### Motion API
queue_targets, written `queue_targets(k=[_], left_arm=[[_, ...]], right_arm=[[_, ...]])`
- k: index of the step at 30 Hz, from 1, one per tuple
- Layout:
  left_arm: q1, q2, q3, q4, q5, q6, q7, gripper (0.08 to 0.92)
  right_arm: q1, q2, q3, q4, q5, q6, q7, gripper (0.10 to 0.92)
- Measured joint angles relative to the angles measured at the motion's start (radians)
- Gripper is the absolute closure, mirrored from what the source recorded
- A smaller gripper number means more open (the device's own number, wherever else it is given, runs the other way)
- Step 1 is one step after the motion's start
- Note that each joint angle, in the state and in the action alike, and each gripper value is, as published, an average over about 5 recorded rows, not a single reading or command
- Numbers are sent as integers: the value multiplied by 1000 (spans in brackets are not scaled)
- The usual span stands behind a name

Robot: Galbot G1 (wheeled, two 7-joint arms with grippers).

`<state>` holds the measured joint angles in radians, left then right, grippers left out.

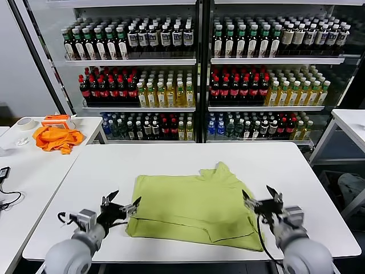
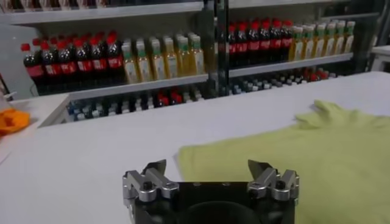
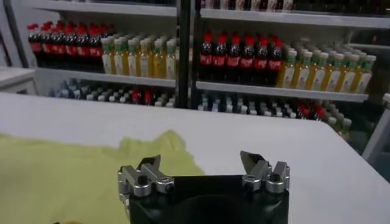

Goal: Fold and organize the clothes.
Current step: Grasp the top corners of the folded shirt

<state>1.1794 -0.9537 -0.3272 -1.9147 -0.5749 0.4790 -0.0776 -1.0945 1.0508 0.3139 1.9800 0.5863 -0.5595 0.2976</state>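
Observation:
The lime T-shirt [image 1: 194, 205] lies partly folded on the white table [image 1: 171, 160], plain side up, a sleeve sticking out at the far right; no print shows. My left gripper [image 1: 121, 204] is open and empty, well above the table at the shirt's left near edge. My right gripper [image 1: 263, 200] is open and empty at the shirt's right edge. The left wrist view shows the shirt [image 2: 292, 158] ahead of the open left gripper [image 2: 209, 167]. The right wrist view shows the shirt [image 3: 67, 170] beside the open right gripper [image 3: 202, 164].
An orange cloth [image 1: 56, 138], a tape roll [image 1: 25, 123] and an orange box [image 1: 57, 120] lie on the side table at left. A black cable [image 1: 7, 194] lies there too. Drink coolers [image 1: 194, 68] stand behind. Another white table [image 1: 351, 123] stands at right.

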Motion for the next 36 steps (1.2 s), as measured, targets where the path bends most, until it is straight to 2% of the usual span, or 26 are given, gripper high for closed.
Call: queue_targets(k=[8, 16, 25, 36], left_arm=[[-168, -17, 93, 164, -21, -14, 31, 177], [-283, -34, 155, 296, -35, -33, 59, 177], [-356, -50, 198, 403, -31, -51, 76, 177], [-375, -65, 204, 457, -14, -49, 80, 182]], right_arm=[[211, 90, -103, -227, -15, 9, -1, 203], [343, 174, -164, -431, -68, 22, -22, 203], [440, 234, -183, -608, -106, 31, -38, 203], [476, 265, -195, -713, -116, 28, -55, 203]])
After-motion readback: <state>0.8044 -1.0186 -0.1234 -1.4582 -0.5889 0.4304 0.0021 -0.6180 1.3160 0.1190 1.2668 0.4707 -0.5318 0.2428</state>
